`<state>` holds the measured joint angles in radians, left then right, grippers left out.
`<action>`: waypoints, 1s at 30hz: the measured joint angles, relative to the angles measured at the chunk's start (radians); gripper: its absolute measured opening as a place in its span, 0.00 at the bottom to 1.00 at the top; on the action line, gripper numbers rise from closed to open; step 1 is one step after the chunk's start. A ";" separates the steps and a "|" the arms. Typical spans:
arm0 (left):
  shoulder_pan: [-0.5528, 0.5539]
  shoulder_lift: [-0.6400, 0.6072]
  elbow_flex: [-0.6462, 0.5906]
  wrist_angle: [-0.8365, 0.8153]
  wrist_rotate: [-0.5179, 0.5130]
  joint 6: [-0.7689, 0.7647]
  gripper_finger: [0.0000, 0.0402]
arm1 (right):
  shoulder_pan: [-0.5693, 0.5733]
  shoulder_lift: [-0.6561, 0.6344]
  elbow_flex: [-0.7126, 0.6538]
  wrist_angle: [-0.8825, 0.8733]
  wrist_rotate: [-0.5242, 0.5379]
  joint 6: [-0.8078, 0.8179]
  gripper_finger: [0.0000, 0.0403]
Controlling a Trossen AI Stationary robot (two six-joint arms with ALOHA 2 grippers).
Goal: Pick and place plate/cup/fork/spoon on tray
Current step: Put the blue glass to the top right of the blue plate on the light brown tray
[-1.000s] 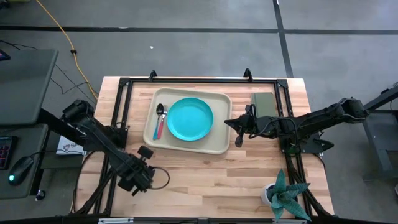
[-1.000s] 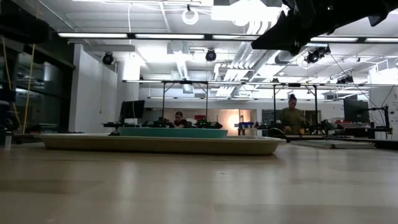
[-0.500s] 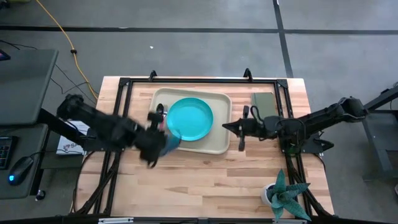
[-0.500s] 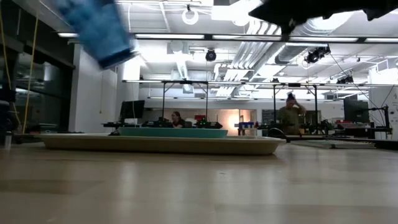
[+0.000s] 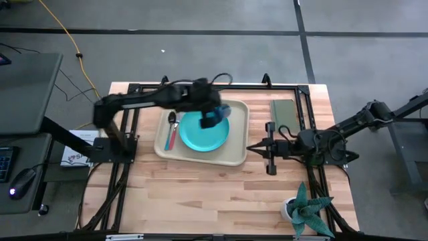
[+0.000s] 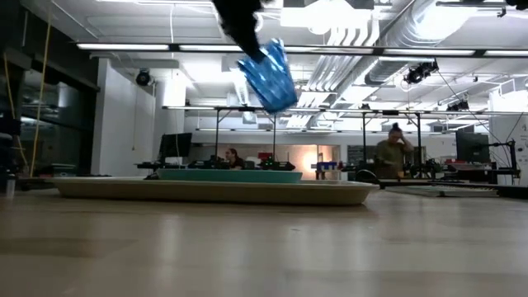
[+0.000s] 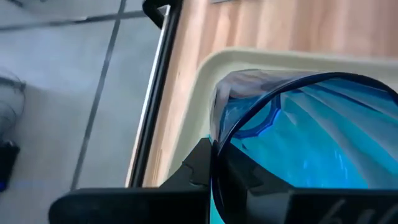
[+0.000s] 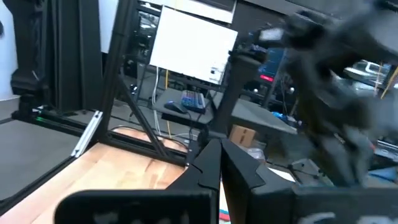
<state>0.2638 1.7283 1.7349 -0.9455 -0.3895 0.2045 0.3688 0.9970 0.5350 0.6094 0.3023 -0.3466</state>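
The beige tray (image 5: pixel 235 158) lies at the far middle of the table. The turquoise plate (image 5: pixel 198 136) rests flat on it, and both show in the low view (image 6: pixel 229 175). The blue-handled spoon (image 5: pixel 172 122) and the red-handled fork (image 5: pixel 169 141) lie side by side on the tray, left of the plate. My left gripper (image 5: pixel 210 115) is shut on the dark-blue cup (image 6: pixel 269 75) above the plate's far right part. My right gripper (image 5: pixel 253 148) is shut and empty, just right of the tray's near right corner. My left gripper holds the cup by its wall at the rim (image 7: pixel 215 127). One finger (image 7: pixel 200 169) is outside the wall, and the other shows dark through the blue on the inner side. The cup hangs tilted below the gripper, lifted clear above the tray and plate.
A grey-green pad (image 5: pixel 283 114) lies right of the tray. A potted plant (image 5: pixel 307 211) stands at the near right corner. Black frame rails (image 5: pixel 128 127) run along the table's left, far and right sides. People sit and stand in the room beyond.
My left gripper has swung with the cup from the near left of the table, up and toward the far right, to above the plate. The cup stays lifted and tilted. My right gripper has drawn a little toward the near edge.
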 joint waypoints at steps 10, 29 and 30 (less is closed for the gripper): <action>0.077 0.353 0.302 0.008 0.102 -0.109 0.00 | 0.007 0.005 0.000 -0.030 0.001 0.029 0.00; 0.130 0.508 0.354 0.005 0.127 -0.123 0.00 | 0.007 0.005 0.000 -0.055 0.001 0.054 0.00; 0.130 0.508 0.354 0.003 0.130 -0.123 0.00 | 0.007 0.005 0.000 -0.055 0.001 0.054 0.00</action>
<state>0.3935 2.2368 2.0884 -0.9428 -0.2600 0.0811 0.3759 1.0016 0.5350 0.5545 0.3035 -0.2928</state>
